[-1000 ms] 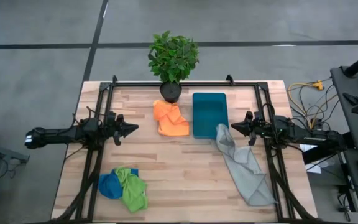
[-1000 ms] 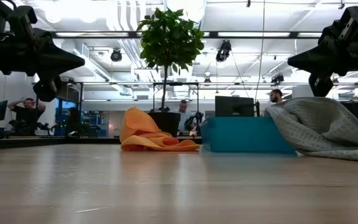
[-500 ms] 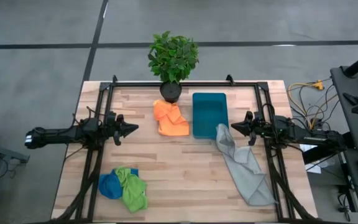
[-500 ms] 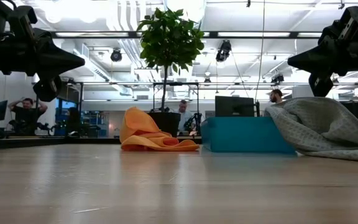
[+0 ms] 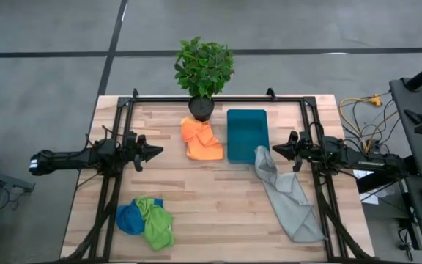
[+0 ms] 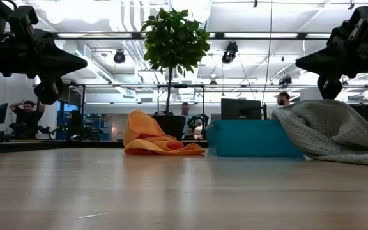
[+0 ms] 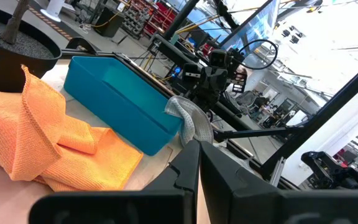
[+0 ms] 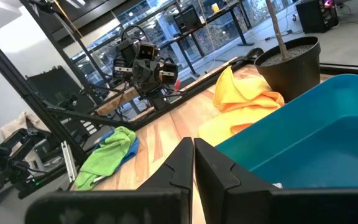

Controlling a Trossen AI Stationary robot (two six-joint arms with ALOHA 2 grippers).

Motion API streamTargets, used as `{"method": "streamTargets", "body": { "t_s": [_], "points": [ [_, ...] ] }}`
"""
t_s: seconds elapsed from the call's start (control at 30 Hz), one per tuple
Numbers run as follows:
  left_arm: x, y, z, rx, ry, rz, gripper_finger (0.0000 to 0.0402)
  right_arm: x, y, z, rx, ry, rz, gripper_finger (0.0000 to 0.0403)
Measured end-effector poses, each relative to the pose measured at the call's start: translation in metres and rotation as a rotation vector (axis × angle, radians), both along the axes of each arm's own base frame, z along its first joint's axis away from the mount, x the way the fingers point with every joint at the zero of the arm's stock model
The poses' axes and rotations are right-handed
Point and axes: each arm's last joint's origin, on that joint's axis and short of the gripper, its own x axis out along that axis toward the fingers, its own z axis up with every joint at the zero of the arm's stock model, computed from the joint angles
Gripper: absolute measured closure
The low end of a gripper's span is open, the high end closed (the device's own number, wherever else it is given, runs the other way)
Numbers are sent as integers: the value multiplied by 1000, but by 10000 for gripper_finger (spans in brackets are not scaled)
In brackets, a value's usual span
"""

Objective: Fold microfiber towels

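The orange towel [image 5: 201, 139] lies crumpled at the far middle of the table, beside the teal bin [image 5: 246, 134]. The pale grey towel [image 5: 287, 194] stretches from the bin's near right corner, where its upper end leans on the bin wall, toward the near right edge. The lime green towel [image 5: 154, 222] lies partly over the blue towel [image 5: 129, 218] at the near left. My left gripper [image 5: 158, 151] is shut and empty above the table's left side. My right gripper [image 5: 275, 149] is shut and empty above the grey towel's upper end.
A potted plant [image 5: 204, 70] stands at the far edge behind the orange towel. A black frame [image 5: 218, 97] runs along the far edge and both sides. Bare wood [image 5: 211, 205] lies in the table's middle and near part.
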Motion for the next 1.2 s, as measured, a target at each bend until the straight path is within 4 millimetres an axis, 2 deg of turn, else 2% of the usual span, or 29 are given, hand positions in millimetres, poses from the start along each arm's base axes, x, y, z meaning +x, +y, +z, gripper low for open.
{"method": "streamTargets", "body": {
  "t_s": [0.73, 0.83, 0.93, 1.07, 1.13, 1.2],
  "points": [
    [0, 0, 0, 0, -1, -1, 402, 0, 0, 3, 15, -30, -5, 394],
    [0, 0, 1, -5, -13, 4, 402, 0, 0, 3, 210, -65, -7, 394],
    [0, 0, 8, -3, -88, 8, 402, 0, -1, 5, 562, -138, -26, 394],
    [-3, 1, 28, 4, -292, 45, 402, -2, -6, 5, 948, -291, -193, 394],
    [-7, 1, 39, 7, -412, 47, 402, -2, -7, 5, 1116, -350, -208, 394],
    [-12, 1, 50, 15, -535, 62, 402, -2, -7, 4, 1151, -357, -221, 394]
  ]
}}
